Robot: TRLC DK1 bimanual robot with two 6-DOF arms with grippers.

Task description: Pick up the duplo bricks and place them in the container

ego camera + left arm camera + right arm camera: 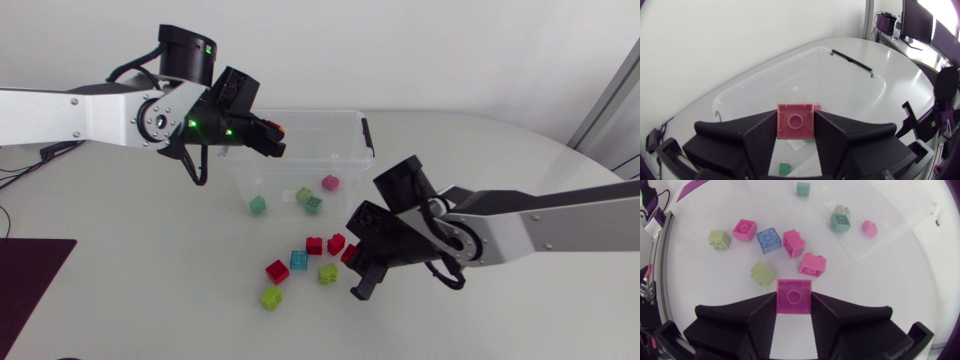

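From above, the left arm [70,115] hides the ten o'clock corner of the container [318,113]; the left brick [279,130] and the right brick [349,254] show only slivers past the jaws.

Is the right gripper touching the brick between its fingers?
Touching. The right wrist view shows both fingers of the right gripper pressed against opposite sides of the brick, no gap.
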